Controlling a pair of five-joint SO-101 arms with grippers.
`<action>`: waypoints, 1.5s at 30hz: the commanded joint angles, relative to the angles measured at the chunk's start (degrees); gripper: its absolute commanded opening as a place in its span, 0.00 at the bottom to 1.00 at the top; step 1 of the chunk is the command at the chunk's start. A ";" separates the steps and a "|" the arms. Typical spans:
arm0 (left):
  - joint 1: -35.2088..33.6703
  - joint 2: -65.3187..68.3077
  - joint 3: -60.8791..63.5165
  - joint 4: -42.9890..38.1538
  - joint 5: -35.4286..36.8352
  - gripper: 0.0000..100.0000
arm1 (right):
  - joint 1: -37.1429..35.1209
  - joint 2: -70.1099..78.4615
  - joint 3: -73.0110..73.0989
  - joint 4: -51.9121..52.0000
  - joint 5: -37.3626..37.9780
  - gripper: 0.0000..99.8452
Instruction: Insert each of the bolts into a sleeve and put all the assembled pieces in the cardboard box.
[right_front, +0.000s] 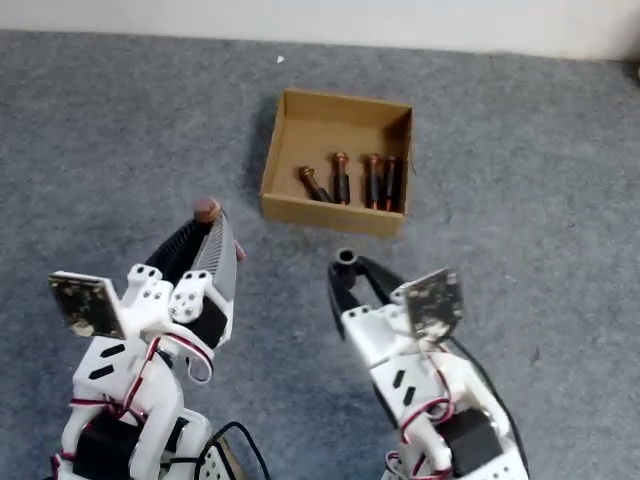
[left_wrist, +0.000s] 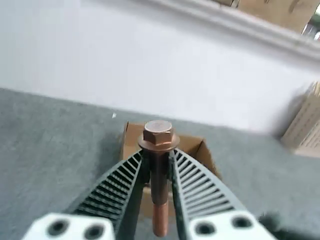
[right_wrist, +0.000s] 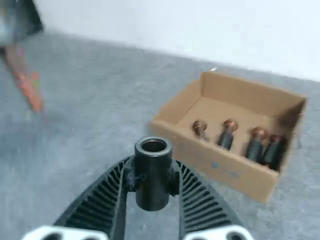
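While left end effector (left_wrist: 157, 159) clamps bolt (left_wrist: 158, 137) | right end effector (right_wrist: 152, 169) clamps sleeve (right_wrist: 152, 189)

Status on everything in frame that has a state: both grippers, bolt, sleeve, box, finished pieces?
left gripper: shut on the bolt
bolt: held upright, head up, not yet in a sleeve
right gripper: shut on the sleeve
sleeve: held upright, bore empty
cardboard box: open-topped, partly filled
assembled pieces: four, lying side by side on the box floor
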 joint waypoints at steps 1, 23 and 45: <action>0.31 -0.31 -0.40 -5.80 2.11 0.00 | -3.47 -0.84 2.24 -5.05 2.81 0.01; 19.91 -0.22 9.54 -14.51 -2.81 0.00 | -7.60 -0.84 6.64 -7.78 10.02 0.01; 16.57 -0.40 12.35 -12.22 -2.81 0.00 | -7.16 -0.84 6.55 -7.69 10.02 0.01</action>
